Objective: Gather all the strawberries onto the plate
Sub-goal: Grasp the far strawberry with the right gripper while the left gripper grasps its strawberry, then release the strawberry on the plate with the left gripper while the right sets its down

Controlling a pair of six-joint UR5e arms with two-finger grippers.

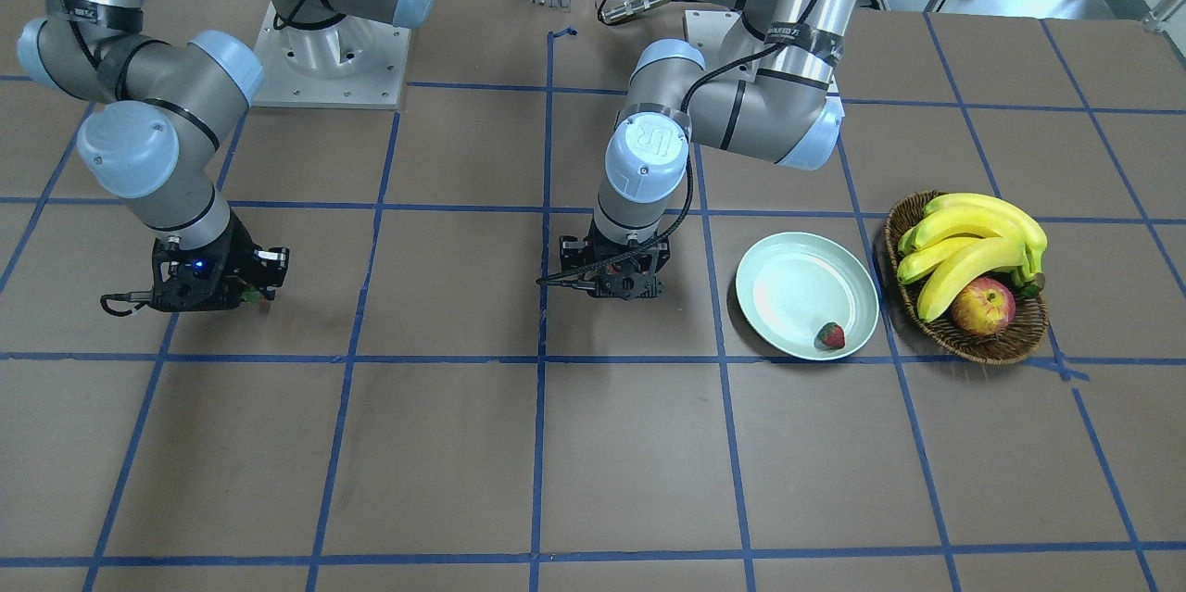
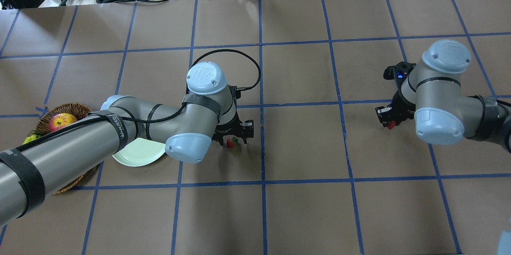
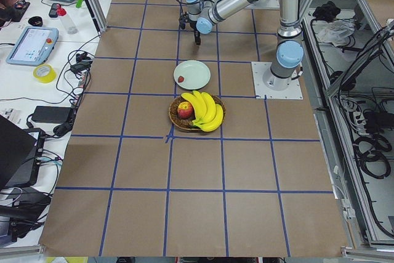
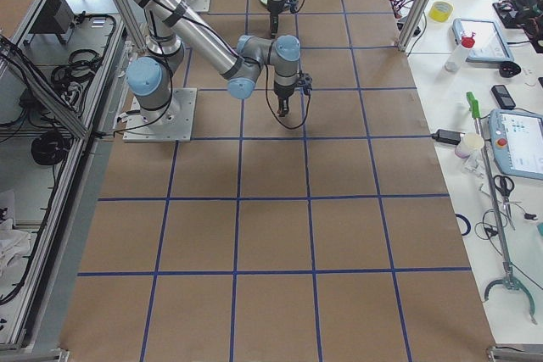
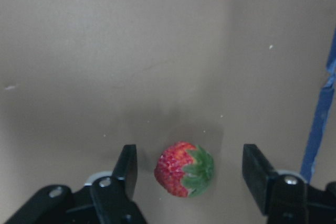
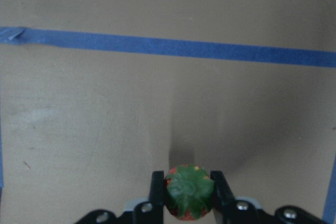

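The pale mint plate (image 1: 788,282) lies on the table with one strawberry (image 1: 831,335) near its front rim. My left gripper (image 5: 190,162) is open and low over the table, to the side of the plate. A second strawberry (image 5: 185,169) lies on the table between its fingers, touching neither; it also shows in the overhead view (image 2: 231,142). My right gripper (image 6: 187,184) is shut on a third strawberry (image 6: 189,192), green cap toward the camera, close over the table far from the plate (image 2: 137,153).
A brown wicker basket (image 1: 982,349) with bananas (image 1: 973,235) and a red-yellow apple (image 1: 982,307) stands right beside the plate. Blue tape lines grid the brown table. The arm bases stand at the robot's edge.
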